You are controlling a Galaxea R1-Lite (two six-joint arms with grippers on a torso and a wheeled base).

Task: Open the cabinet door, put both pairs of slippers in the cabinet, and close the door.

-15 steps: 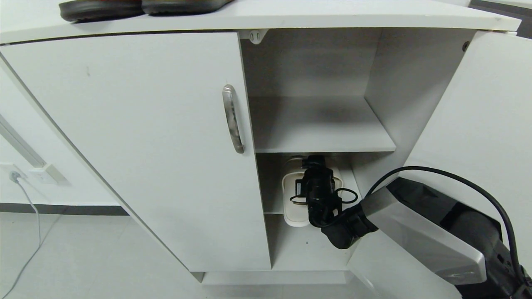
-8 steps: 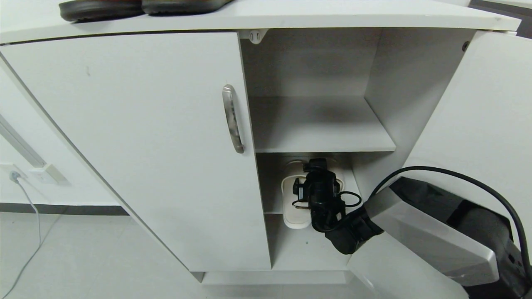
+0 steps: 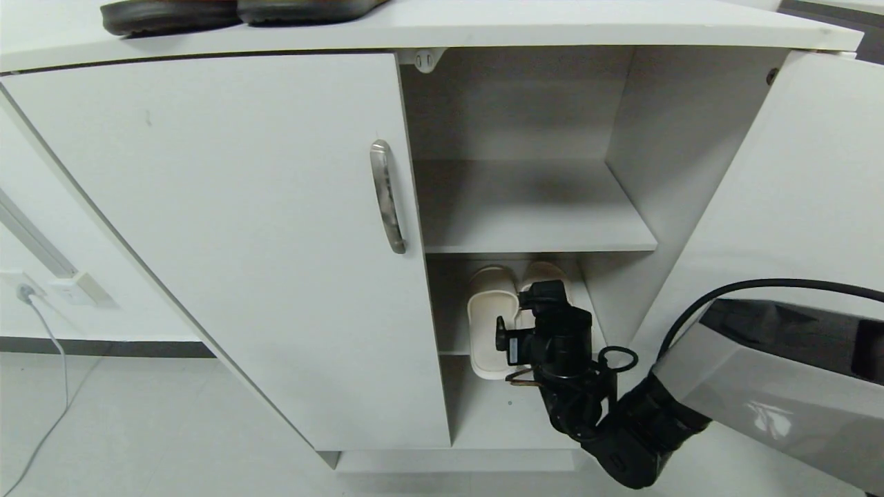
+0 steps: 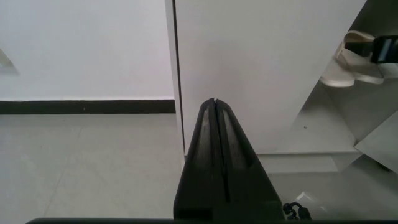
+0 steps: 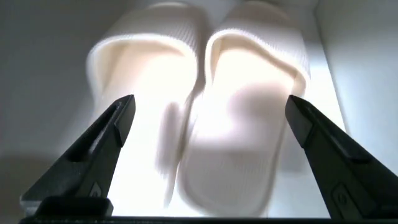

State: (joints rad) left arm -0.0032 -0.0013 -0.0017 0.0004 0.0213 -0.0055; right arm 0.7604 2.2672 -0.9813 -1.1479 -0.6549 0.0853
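While the right door [image 3: 794, 193] stands open, the white slippers [image 3: 492, 331] are seen side by side in the cabinet's [image 3: 552, 27] lower compartment. The right gripper [image 5: 210, 102] is spread wide before them and holds nothing. The left gripper [image 4: 214, 106] is pressed closed, and the dark slippers [image 3: 235, 12] are seen on the cabinet top.

Colours as you see them. Cabinet [image 3: 207, 207]: plain white, no pattern. Its handle [image 3: 387, 197]: brushed silver. At your 11 o'clock, the dark slippers [image 3: 169, 15]: near black. At your 1 o'clock, the cream slippers [image 3: 489, 331]: pale cream, unpatterned. Right gripper [image 3: 547, 297] and left gripper [image 4: 214, 102]: black. Floor [image 4: 81, 162]: pale grey. Skirting [image 4: 87, 107]: black band.
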